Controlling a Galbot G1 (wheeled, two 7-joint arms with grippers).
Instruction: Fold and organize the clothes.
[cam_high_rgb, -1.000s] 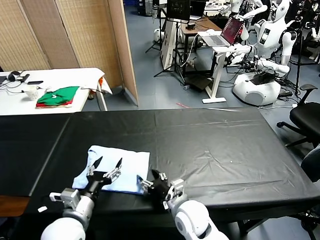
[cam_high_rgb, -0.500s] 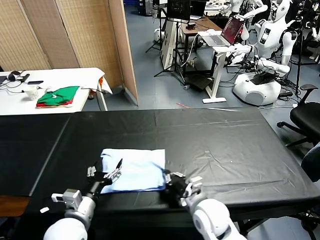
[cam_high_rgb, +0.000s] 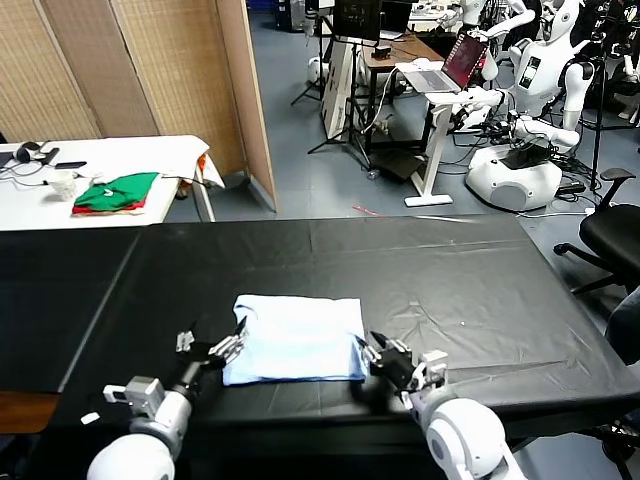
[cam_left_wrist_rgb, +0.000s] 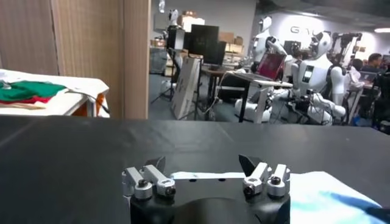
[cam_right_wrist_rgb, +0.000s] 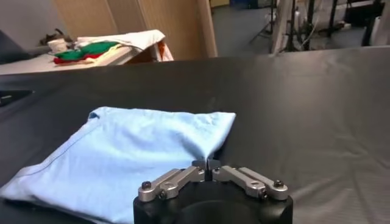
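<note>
The pale sky-blue T-shirt (cam_high_rgb: 300, 338) lies folded in a rough rectangle on the black table (cam_high_rgb: 450, 270), near the front edge. My right gripper (cam_high_rgb: 385, 358) is at the shirt's right front corner; in the right wrist view its jaws (cam_right_wrist_rgb: 206, 163) are shut on the edge of the shirt (cam_right_wrist_rgb: 134, 158). My left gripper (cam_high_rgb: 212, 345) is open and empty just left of the shirt, low over the table. In the left wrist view the gripper (cam_left_wrist_rgb: 204, 164) stands wide open, with the shirt (cam_left_wrist_rgb: 317, 196) beyond it and to one side. No lettering shows on the shirt.
A white side table (cam_high_rgb: 60, 205) at the back left holds folded green-and-red garments (cam_high_rgb: 115, 192). Wooden screens (cam_high_rgb: 150, 70) stand behind it. Desks, a laptop and other robots (cam_high_rgb: 530, 150) lie beyond the table; a black chair (cam_high_rgb: 610, 240) is at the right.
My right gripper has moved to the right along the front edge, pulling the shirt with it. The left gripper has stayed open near the shirt's left edge.
</note>
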